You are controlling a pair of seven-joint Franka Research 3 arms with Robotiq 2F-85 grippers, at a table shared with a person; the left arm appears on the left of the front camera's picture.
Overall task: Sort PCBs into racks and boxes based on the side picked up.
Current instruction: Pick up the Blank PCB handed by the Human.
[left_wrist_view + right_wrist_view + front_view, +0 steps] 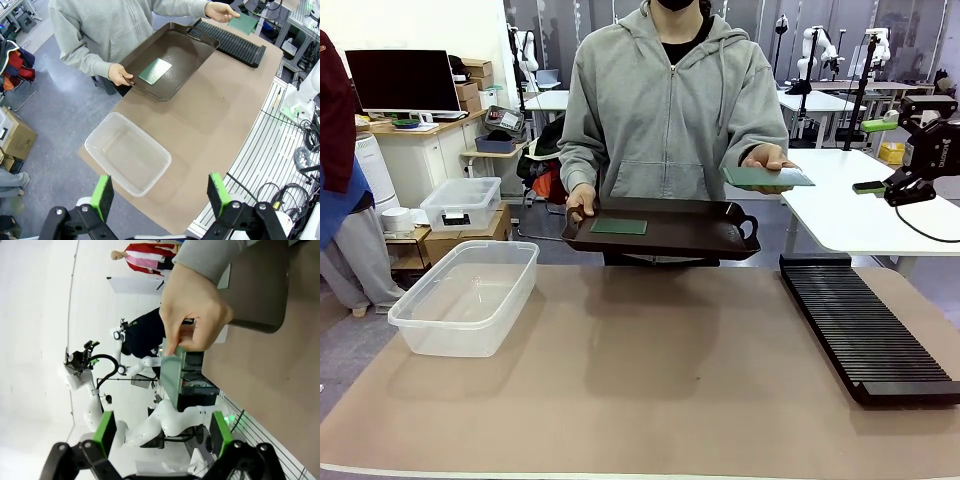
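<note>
The person holds a dark brown tray [720, 235] over the table's far edge, with one green PCB [618, 226] lying flat on it. The person's other hand holds a second PCB [768, 177] out toward my right gripper [873, 156], which hangs open at the right, a short way from the board. In the right wrist view that PCB [172, 372] hangs edge-on from the hand [195, 310], ahead of my open right gripper [162, 432]. High above the table, my left gripper [161, 195] is open short of the clear box [95, 137]. The black rack [865, 325] lies at the right.
The clear box [465, 295] sits at the table's left. A smaller lidded bin [460, 203] stands on a cardboard box behind it. Bare brown mat [650, 370] spreads between box and rack. A white table [850, 200] stands behind the rack.
</note>
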